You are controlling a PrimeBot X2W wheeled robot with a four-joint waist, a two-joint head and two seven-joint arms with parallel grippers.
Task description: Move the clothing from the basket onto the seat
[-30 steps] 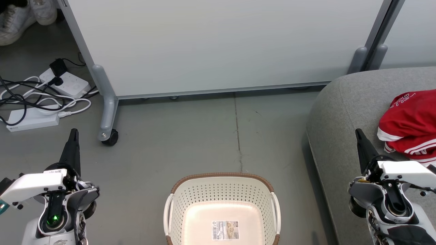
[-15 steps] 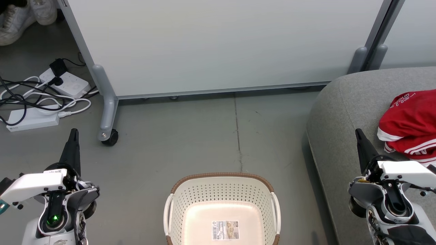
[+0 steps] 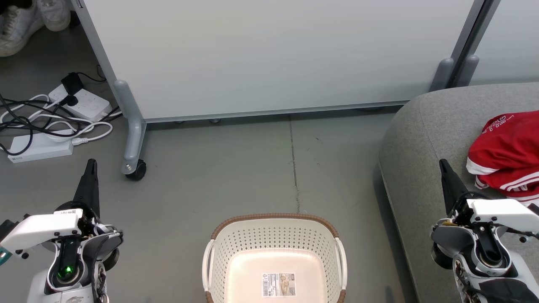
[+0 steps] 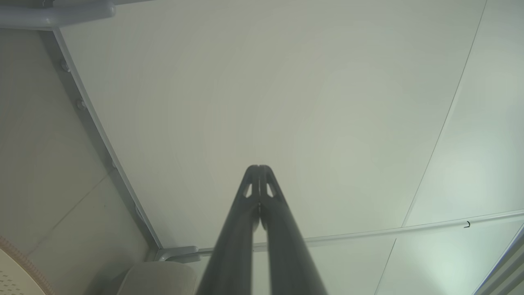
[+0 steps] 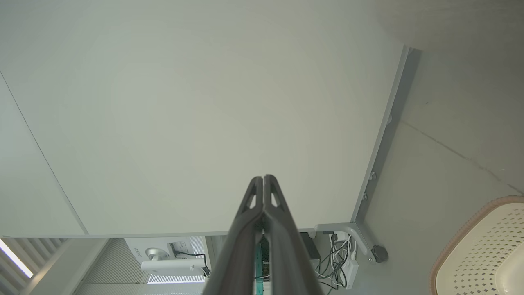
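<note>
The white perforated basket (image 3: 219, 252) with its brown rim stands on the floor at the bottom centre of the head view, holding nothing but its barcode sticker. The red clothing (image 3: 507, 151) with white stripes lies bunched on the grey sofa seat (image 3: 425, 139) at the right edge. My left gripper (image 3: 90, 163) is at the lower left over the floor, shut and empty, as the left wrist view confirms (image 4: 259, 168). My right gripper (image 3: 442, 163) is at the lower right, over the sofa's edge just left of the clothing, shut and empty (image 5: 263, 178).
A pale grey partition panel (image 3: 269, 54) on castors (image 3: 137, 170) stands across the back. Power strips and tangled cables (image 3: 46, 122) lie on the floor at the left. White shoes (image 3: 25, 19) sit in the top left corner. The basket rim (image 5: 470, 221) shows in the right wrist view.
</note>
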